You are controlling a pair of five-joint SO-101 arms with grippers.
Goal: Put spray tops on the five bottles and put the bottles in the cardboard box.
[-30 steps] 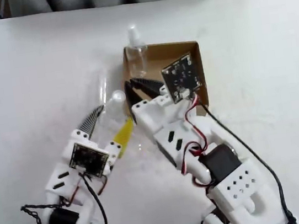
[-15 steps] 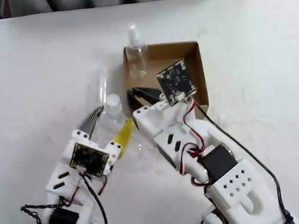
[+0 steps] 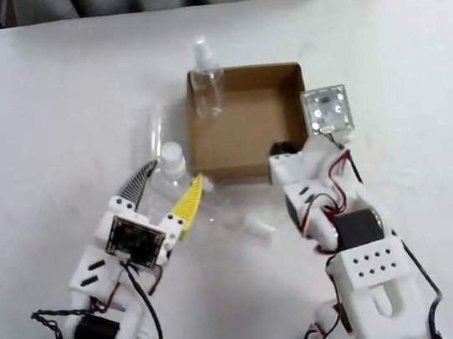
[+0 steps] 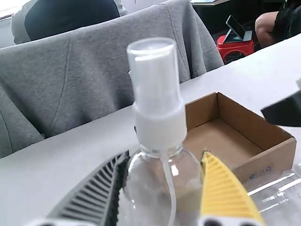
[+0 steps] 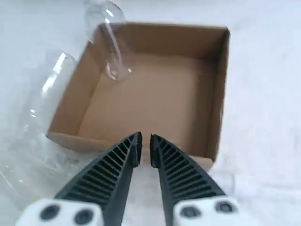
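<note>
The left gripper is clasping a clear bottle by its shoulder, with one ribbed grey finger and one yellow finger pressing on either side. In the left wrist view this clear bottle is sitting upright, and a white spray top is resting on its neck. It is just off the near left corner of the cardboard box, which is lying open around the middle of the desk. The right gripper is hanging at the box's near wall, towards the near right corner. Its two black fingers are pinched almost together and are holding nothing. A second bottle with a spray top is leaning at the box's far left corner, its top sticking out past the rim. A third bottle is lying on the desk beside the box's left wall. A small white piece is lying on the desk in front of the box, between the two arms
</note>
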